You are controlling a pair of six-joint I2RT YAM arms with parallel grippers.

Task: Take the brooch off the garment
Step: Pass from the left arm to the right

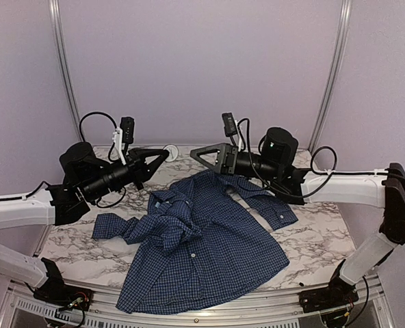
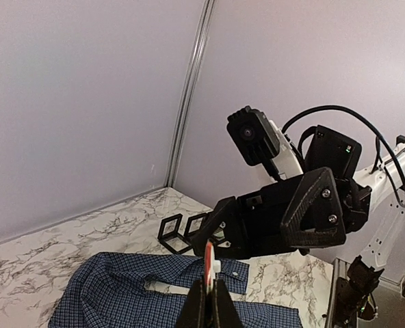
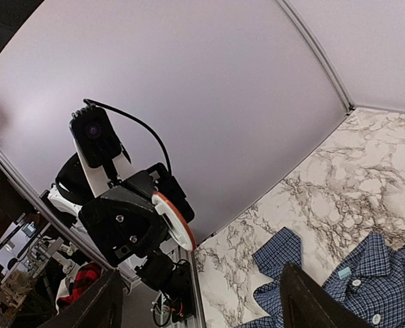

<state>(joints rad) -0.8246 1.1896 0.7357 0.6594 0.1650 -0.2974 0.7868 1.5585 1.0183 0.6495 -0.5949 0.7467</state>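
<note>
Garment as landmark: lying spread, partly bunched. Above its far edge, right gripper released and empty; just beyond the far left corner, left gripper clenched on brooch, disc on edge, clear of cloth. Likely handover next, from left gripper to right.

We take this for a robotics lab cell: plain pale wall panels joined by aluminium rails box in a marble-patterned desk, and a cabled left arm and right arm are bolted to a metal frame at its near edge.
</note>
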